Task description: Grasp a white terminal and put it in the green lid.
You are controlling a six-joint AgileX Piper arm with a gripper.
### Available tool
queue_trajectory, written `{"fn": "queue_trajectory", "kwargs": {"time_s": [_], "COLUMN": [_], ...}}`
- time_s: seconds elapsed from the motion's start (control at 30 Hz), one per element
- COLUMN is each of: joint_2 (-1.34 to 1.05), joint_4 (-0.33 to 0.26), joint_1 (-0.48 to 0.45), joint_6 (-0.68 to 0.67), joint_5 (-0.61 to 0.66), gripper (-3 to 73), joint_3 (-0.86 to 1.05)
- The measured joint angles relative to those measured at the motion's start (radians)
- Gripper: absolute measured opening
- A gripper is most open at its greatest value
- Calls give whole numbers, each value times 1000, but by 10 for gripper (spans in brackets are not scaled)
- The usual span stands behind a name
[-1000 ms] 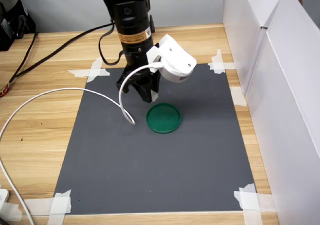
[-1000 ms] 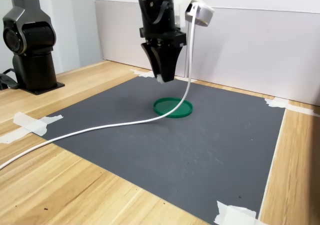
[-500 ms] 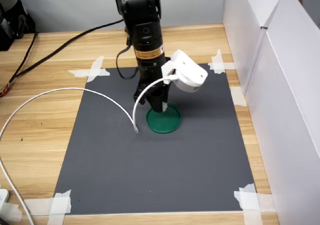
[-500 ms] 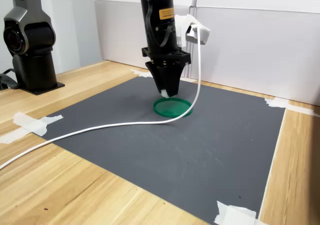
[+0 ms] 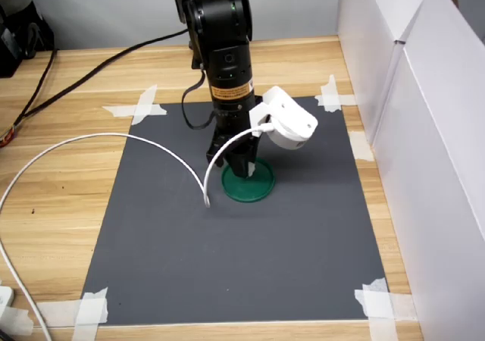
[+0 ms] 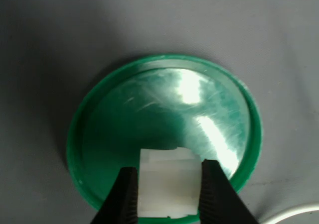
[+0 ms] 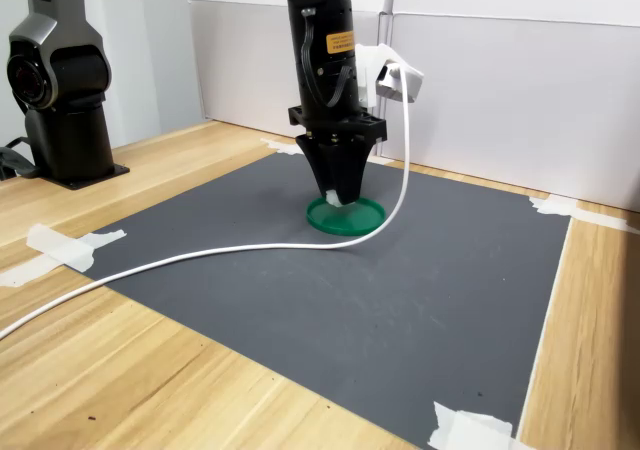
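Green plastic fills about a third of the wrist view: the green lid (image 6: 164,134) lies flat on the dark grey mat (image 6: 45,45), and its shiny inner face reflects the light. The gripper (image 6: 167,196) is clenched on the white terminal (image 6: 167,181), a small blocky piece held between the two black fingers (image 6: 124,194), one finger on each side of it. In this view the terminal is above the inner floor of the lid, close to the rim; whether it touches the floor cannot be told. In the second exterior view the arm stands upright over the lid (image 7: 346,216), and the terminal (image 7: 333,197) shows as a small white spot at the tip of the gripper (image 7: 335,195), just above the disc. In the first exterior view the lid (image 5: 248,182) is near the middle of the mat (image 5: 227,250), and a white cable (image 5: 91,140) curves from the arm toward the first exterior view's left.
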State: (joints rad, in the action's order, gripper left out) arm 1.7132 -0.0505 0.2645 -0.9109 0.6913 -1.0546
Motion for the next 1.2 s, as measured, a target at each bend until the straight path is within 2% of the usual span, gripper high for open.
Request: {"fn": "queue_trajectory", "kwargs": {"time_s": [0.1,0.37,0.57,0.67,0.77,0.93,1.03,1.1,1.2], "joint_2": [0,0,-31,-98,-186,-362,-466,-536,-632], "joint_4": [1,1,-25,-47,-56,-93,-143,-177,-199], "joint_1": [0,0,0,0,0,0,0,0,0], "joint_6": [0,8,49,89,137,187,194,198,217], "joint_5": [-7,-38,-73,-136,-213,-262,-262,-262,-261], "gripper": [327,548,567,526,440,206,52,11,-9], "joint_3": [0,0,0,1,1,1,1,1,3]}}
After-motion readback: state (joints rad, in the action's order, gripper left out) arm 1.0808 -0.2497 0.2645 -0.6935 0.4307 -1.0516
